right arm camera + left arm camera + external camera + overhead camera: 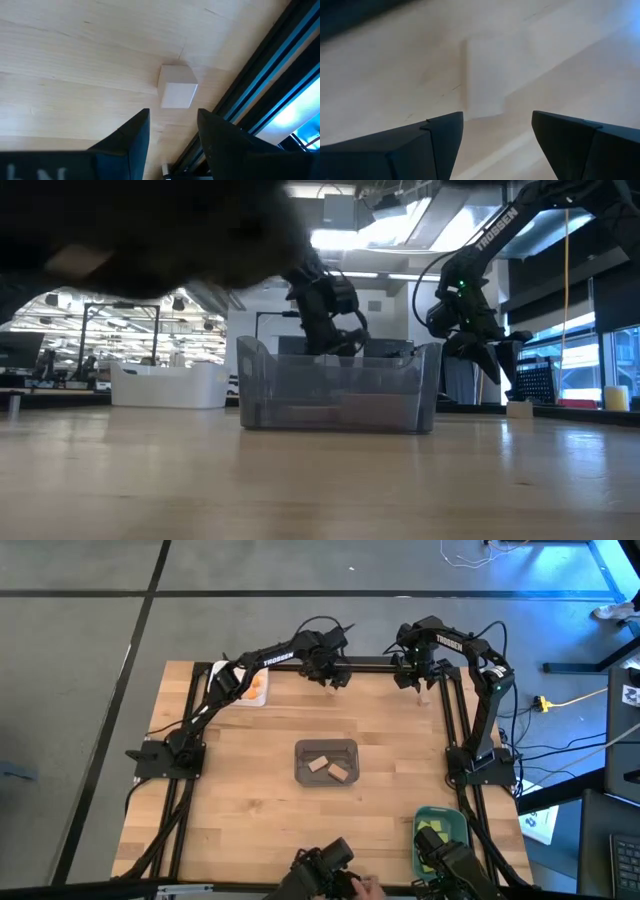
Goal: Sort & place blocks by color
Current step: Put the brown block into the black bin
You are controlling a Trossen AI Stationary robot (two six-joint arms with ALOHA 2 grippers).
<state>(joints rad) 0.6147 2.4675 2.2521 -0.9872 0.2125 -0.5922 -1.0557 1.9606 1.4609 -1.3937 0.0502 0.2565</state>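
Observation:
My left gripper (331, 677) hovers open near the table's far edge. Its wrist view shows a pale tan block (492, 75) lying on the wood just beyond the open fingers (497, 131). My right gripper (416, 680) is open too, near the far right corner, above a pale tan cube (177, 87) that rests on the table beside the frame rail. In the low view this cube (518, 408) sits below the right gripper (492, 358). Two tan blocks (328, 767) lie in the grey tray (301, 776). Orange blocks (254, 686) are in the white tray, yellow-green ones (434, 837) in the teal tray.
The grey tray (335, 385) stands mid-table. The white tray (258, 700) is at the far left and the teal tray (422, 816) at the near right. Black frame rails (452, 710) run along the table's sides and far edge. A person's hand (367, 886) shows at the near edge.

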